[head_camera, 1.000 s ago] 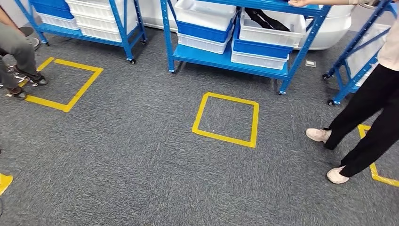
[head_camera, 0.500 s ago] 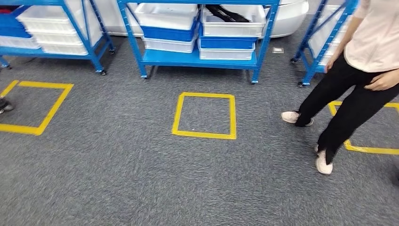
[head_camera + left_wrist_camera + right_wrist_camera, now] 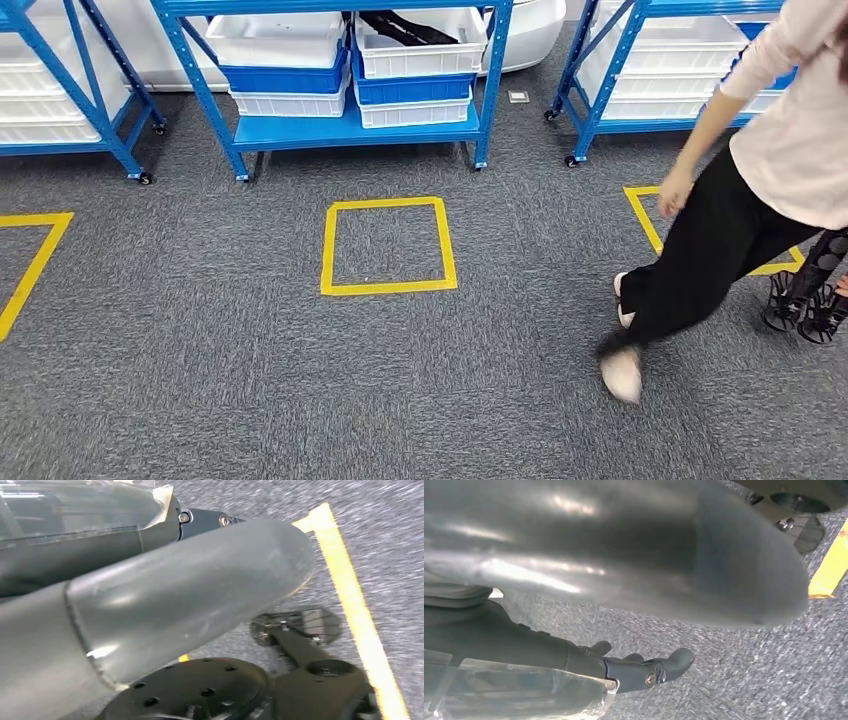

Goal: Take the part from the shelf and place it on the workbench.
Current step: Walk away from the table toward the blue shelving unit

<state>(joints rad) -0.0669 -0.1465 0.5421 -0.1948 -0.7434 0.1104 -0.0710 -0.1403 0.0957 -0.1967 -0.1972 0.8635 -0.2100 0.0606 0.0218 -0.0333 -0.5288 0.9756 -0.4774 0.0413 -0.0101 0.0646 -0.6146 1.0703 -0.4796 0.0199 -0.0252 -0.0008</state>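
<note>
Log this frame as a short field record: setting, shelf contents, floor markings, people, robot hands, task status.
setting: grey carpet floor in front of blue shelf racks
shelf contents: white and blue bins; one white bin holds a dark item
floor markings: yellow tape square below the middle rack
people: a person in black trousers, mid-step at right
left hand: hanging over the floor, grip unclear
right hand: fingers curled, holding nothing
task status: no part taken yet

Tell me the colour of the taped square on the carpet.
Yellow; the taped square shows best in the head view.
</note>
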